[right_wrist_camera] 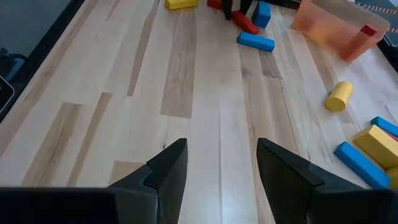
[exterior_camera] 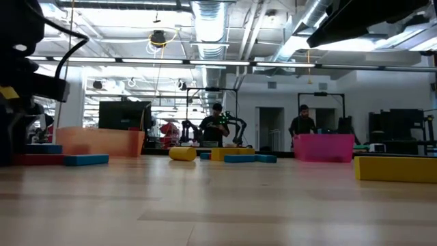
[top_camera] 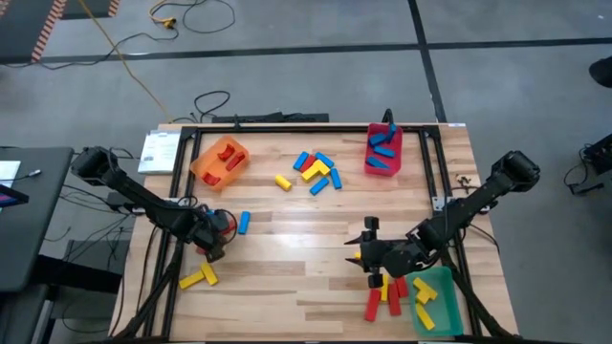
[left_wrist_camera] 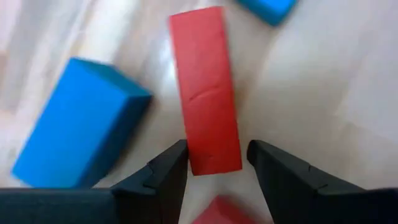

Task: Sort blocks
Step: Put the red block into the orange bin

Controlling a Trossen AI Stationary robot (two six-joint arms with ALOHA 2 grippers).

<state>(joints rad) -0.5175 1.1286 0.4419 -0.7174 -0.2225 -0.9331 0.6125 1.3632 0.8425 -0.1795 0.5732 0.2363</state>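
Observation:
My left gripper (top_camera: 215, 237) (left_wrist_camera: 214, 165) is low over the table's left part and open. Its fingers stand on either side of one end of a red block (left_wrist_camera: 205, 93) lying flat on the wood. A large blue block (left_wrist_camera: 74, 130) lies beside it, another blue one (top_camera: 244, 223) a little farther on, and a second red block (left_wrist_camera: 221, 211) shows between the fingers. My right gripper (top_camera: 368, 250) (right_wrist_camera: 221, 168) is open over a yellow block near the table's right front. Red and yellow blocks (top_camera: 387, 291) lie just to the near side of it. My left gripper comes at the red block from above, its fingers across the block's narrow end (left_wrist_camera: 211, 158). One fingertip (left_wrist_camera: 174, 162) is at the block's edge and the other stands slightly apart. Whether either touches it, I cannot tell.
An orange bin (top_camera: 220, 161) holds red blocks, a red bin (top_camera: 382, 153) holds blue ones, and a green bin (top_camera: 435, 301) holds yellow ones. A mixed cluster of blocks (top_camera: 316, 170) lies at the far centre. Two yellow blocks (top_camera: 198, 277) lie at the near left.

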